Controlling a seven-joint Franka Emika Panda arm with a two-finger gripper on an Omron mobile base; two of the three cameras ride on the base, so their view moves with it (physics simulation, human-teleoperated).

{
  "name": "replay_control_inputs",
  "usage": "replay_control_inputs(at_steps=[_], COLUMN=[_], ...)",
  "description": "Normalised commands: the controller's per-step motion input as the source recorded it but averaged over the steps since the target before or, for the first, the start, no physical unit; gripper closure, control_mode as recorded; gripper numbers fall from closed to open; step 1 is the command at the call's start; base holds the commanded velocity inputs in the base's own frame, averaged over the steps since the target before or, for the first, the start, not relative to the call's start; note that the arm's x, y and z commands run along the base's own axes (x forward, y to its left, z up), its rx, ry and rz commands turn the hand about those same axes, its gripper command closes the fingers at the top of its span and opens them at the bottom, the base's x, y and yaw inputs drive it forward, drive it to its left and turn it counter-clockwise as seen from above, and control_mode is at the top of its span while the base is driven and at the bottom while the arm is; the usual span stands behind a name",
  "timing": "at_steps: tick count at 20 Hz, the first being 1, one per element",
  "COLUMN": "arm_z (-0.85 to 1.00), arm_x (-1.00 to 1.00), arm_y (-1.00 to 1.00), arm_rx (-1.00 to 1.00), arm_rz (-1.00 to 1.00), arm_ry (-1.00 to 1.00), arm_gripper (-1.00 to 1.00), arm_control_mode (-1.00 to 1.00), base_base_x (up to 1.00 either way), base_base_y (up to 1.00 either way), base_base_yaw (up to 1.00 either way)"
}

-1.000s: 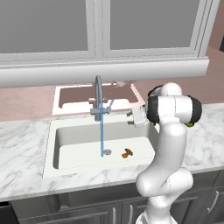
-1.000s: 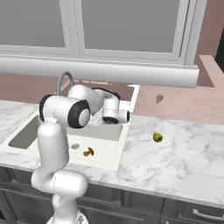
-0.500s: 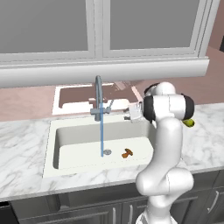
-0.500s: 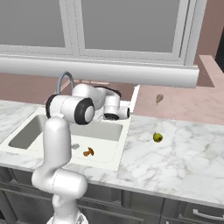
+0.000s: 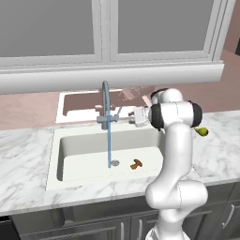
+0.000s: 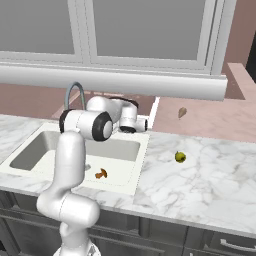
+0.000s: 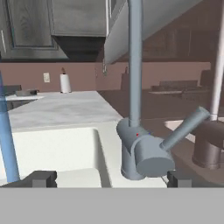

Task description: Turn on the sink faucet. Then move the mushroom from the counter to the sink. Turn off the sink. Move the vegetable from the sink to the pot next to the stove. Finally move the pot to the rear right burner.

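Faucet (image 7: 140,153) sits dead ahead, its handle (image 7: 183,127) angled up to the right. Pincer (image 7: 109,178) tips are spread wide at the bottom, with water (image 7: 8,140) running down far left into the sink (image 7: 57,144).

No text, label, brand, number or sign can be read on anything here.

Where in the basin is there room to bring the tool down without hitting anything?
The basin's left half is bare. Its middle holds the water stream, with the mushroom just right. The faucet and the open tool crowd the back rim.
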Motion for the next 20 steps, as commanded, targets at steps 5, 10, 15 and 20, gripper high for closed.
replay_control_inputs(at_steps=[5, 10, 15, 20], arm_z=[0.0, 0.0, 0.0, 0.0], arm_x=[0.37, 0.35, 0.31, 0.23], arm_y=[0.16, 0.14, 0.1, 0.08], arm_rx=[0.02, 0.02, 0.02, 0.02], arm_rz=[0.0, 0.0, 0.0, 0.0], arm_ry=[0.0, 0.0, 0.0, 0.0], arm_gripper=[-1.0, -1.0, -1.0, -1.0], arm_control_mode=[-1.0, -1.0, -1.0, -1.0], base_base_x=[0.0, 0.0, 0.0, 0.0], base_base_y=[0.0, 0.0, 0.0, 0.0], base_base_yaw=[0.0, 0.0, 0.0, 0.0])
